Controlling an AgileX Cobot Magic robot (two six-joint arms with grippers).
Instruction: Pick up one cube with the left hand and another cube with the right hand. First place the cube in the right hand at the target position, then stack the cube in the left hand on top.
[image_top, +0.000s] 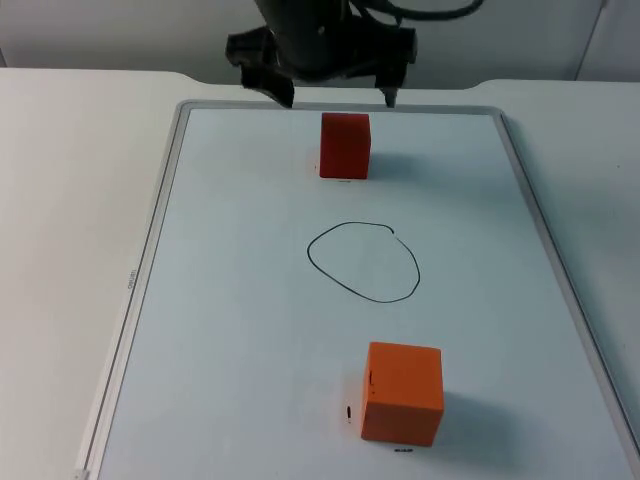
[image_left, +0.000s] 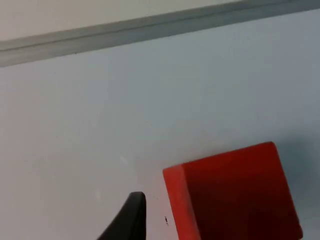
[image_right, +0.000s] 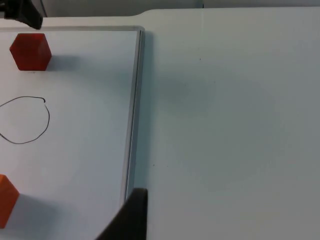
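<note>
A red cube (image_top: 345, 145) stands at the far end of the whiteboard (image_top: 230, 300), just beyond a hand-drawn black circle (image_top: 363, 262). An orange cube (image_top: 402, 392) sits near the front, below the circle. My left gripper (image_top: 336, 97) hangs open over the board's far edge, right behind the red cube (image_left: 235, 195), with its fingers spread wider than the cube and nothing between them. My right gripper (image_right: 131, 217) waits off the board over the bare table to the right; from there I see the red cube (image_right: 31, 51), the circle (image_right: 22, 120) and a corner of the orange cube (image_right: 6, 200).
The whiteboard has a raised grey frame (image_top: 150, 250) all round, and its right rail (image_right: 134, 110) lies beside my right gripper. White table top (image_right: 230, 125) stretches out to the right of the board.
</note>
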